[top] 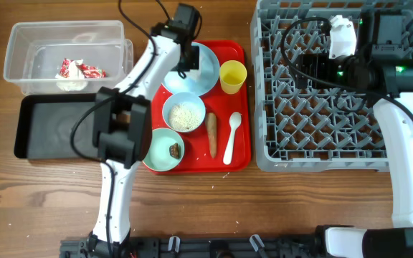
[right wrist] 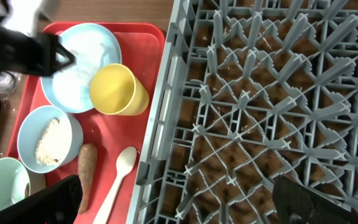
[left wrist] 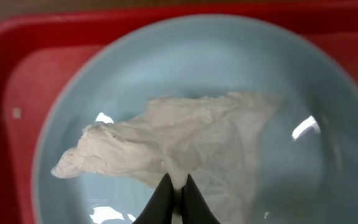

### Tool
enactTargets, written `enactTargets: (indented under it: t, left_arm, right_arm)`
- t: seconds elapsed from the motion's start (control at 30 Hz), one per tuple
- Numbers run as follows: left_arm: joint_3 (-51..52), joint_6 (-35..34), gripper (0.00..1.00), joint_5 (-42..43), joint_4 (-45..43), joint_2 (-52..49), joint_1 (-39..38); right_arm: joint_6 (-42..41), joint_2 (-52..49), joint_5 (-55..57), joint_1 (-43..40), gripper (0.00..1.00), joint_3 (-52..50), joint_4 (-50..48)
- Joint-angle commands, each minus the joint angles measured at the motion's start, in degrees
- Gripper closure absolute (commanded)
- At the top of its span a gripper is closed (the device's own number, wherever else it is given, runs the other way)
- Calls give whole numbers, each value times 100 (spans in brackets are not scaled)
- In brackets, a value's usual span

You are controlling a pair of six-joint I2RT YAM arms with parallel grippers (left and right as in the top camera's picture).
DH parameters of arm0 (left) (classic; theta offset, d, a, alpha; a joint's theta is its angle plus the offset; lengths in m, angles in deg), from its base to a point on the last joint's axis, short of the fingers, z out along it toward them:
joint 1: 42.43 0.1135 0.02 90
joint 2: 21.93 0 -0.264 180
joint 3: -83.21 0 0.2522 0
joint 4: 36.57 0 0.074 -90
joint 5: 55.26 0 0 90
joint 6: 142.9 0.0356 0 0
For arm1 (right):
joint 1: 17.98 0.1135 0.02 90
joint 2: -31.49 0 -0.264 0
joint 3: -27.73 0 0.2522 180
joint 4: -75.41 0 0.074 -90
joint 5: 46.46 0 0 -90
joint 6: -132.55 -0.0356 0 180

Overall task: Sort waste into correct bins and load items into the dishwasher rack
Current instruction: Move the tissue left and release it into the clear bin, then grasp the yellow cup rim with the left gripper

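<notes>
Paper (left wrist: 191, 134) is pinched in the left gripper (left wrist: 174, 188) on the plate (left wrist: 284, 81). A straight lift is advised before the far-left tub (top: 67, 27).

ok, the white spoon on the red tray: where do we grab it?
Mid-handle, from straight above, jaws closing across its narrow width. The spoon lies flat on the tray, bowl end toward the yellow cup. The handle is thin and sits clear of the carrot stick and the tray rim.

Warm brown wooden bench (top: 264, 208), grain running side to side, soft even light, filling the overhead view
</notes>
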State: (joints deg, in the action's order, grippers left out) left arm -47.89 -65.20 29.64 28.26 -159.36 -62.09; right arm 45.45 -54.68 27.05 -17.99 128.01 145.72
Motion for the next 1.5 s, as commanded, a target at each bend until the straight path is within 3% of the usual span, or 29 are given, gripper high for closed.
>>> enactTargets:
  t: [0.0,0.13,0.33,0.37,0.43,0.5,0.57,0.73,0.93,1.0,1.13,1.23,1.33,1.47]
  left_arm:
    - [-291,-11,96,55,-35,1482,439]
    - [-286,-11,96,55,356,1932,1316]
    - [-256,-15,93,59,708,1233,2234]
    - [-256,-15,78,61,787,1161,2286]
    - [-256,-9,22,57,835,1088,2321]
    - [-258,-11,9,59,767,1113,2321]
    - [-258,-11,4,151,826,1147,2304]
    - [-258,-9,2,772,1121,1773,1943]
    - [-256,-9,4,1517,1303,1770,660]
    - [-256,-11,12,1513,1134,1539,96]
    - [-256,-11,18,953,776,1003,-675]
    - [-256,-15,26,955,542,734,-909]
    - [-256,-13,48,949,466,562,-1021]
    - [-256,-35,56,715,442,391,-1012]
  right_arm:
    - [2,-63,-11,37,1,111,0]
    - [-4,-63,-11,37,0,111,0]
    - [-4,-63,-11,37,0,111,-15]
    - [-4,-63,-11,37,0,111,-22]
    - [-4,-63,-11,37,1,111,-39]
    - [-4,-63,-11,37,0,111,-37]
    - [-4,-63,-11,37,0,111,-37]
    - [11,-63,-11,37,0,111,-125]
    - [11,-63,-11,37,0,111,-133]
    - [11,-63,-11,37,0,111,-122]
    - [11,-63,-9,37,0,111,-122]
    - [11,-63,-9,37,0,111,-103]
    - [11,-63,-9,37,0,111,-96]
    - [13,-63,-7,37,0,111,-83]
